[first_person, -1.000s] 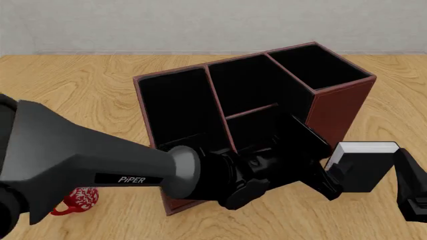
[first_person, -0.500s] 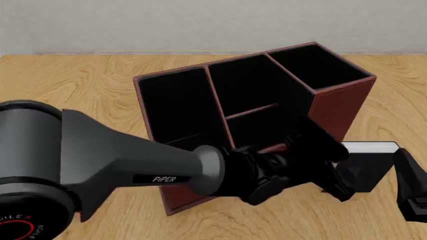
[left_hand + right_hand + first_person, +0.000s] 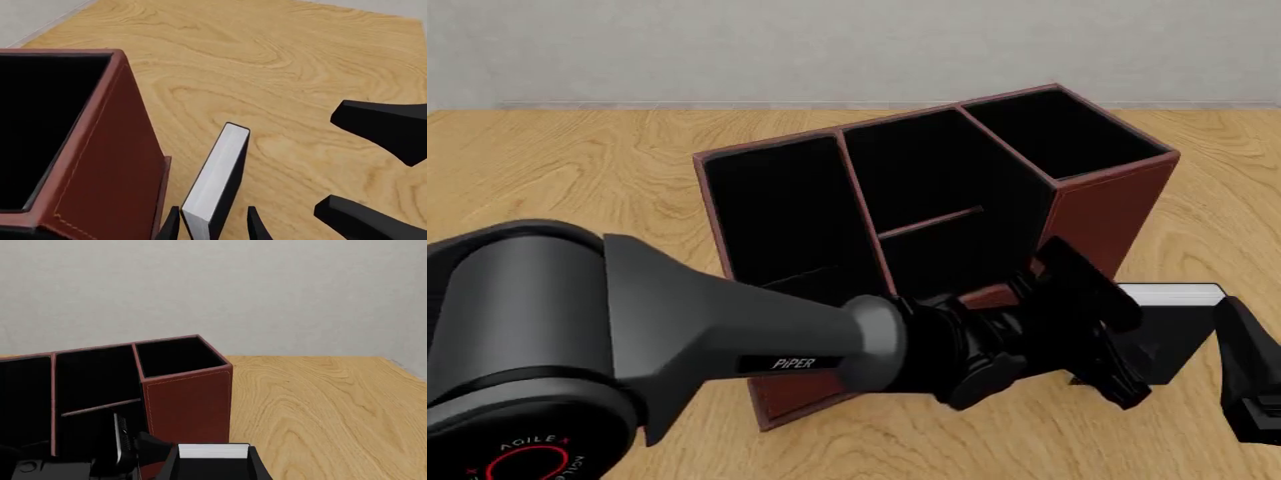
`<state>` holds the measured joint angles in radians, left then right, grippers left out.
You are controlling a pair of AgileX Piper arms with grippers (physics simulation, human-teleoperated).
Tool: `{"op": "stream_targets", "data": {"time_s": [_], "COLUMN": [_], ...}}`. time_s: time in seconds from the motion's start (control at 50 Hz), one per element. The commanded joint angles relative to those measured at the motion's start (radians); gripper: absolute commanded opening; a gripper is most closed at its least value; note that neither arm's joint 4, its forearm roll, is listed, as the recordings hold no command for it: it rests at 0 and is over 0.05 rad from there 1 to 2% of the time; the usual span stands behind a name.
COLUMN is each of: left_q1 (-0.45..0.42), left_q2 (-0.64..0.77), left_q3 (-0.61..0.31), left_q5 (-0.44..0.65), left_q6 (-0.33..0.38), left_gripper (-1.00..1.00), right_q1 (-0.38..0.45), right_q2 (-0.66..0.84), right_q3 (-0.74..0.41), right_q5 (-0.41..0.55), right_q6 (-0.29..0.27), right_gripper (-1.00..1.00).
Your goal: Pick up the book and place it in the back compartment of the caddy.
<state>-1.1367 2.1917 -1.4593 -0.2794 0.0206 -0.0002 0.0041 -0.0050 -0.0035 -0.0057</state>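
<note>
The black book [image 3: 1164,338] stands on edge on the table, white page edges [image 3: 1169,294] up, just right of the reddish-brown caddy [image 3: 1105,215]. My left gripper [image 3: 1114,352] reaches across the caddy's near side. It is open, with one fingertip [image 3: 171,226] on each side of the book [image 3: 217,180], a small gap on either side. My right gripper [image 3: 1252,385] is open and empty, beside the book's right end. The small cell [image 3: 941,258] edged by the thin cross-divider lies behind my left wrist, partly hidden.
The caddy's tall right cell [image 3: 1065,132] and wide left cell [image 3: 781,205] are open-topped. My left arm [image 3: 667,330] fills the near left of the front view and hides the table there. The right gripper's fingers [image 3: 383,129] show beside the book in the left wrist view.
My left arm has swung further right along the caddy's near side, bringing its fingers around the book's left end. The book and right gripper have not moved.
</note>
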Motion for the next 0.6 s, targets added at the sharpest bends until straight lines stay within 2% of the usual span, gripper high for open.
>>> {"op": "stream_targets", "data": {"time_s": [0.02,0.24,0.26,0.6], "left_q1": [0.002,0.002,0.002,0.006], "left_q2": [0.019,0.012,0.011,-0.012], "left_q3": [-0.026,-0.017,-0.016,0.016], "left_q5": [0.015,0.008,0.007,-0.024], "left_q6": [0.004,0.011,0.012,0.037], "left_gripper": [1.00,1.00,-1.00,-1.00], "right_q1": [0.000,0.000,0.000,0.000], "right_q2": [0.001,0.000,0.000,0.000], "right_q3": [0.001,0.000,0.000,0.001], "right_q5": [-0.003,0.000,0.000,-0.001], "right_q6": [0.000,0.000,0.000,0.000], "right_gripper": [1.00,1.00,1.00,1.00]}}
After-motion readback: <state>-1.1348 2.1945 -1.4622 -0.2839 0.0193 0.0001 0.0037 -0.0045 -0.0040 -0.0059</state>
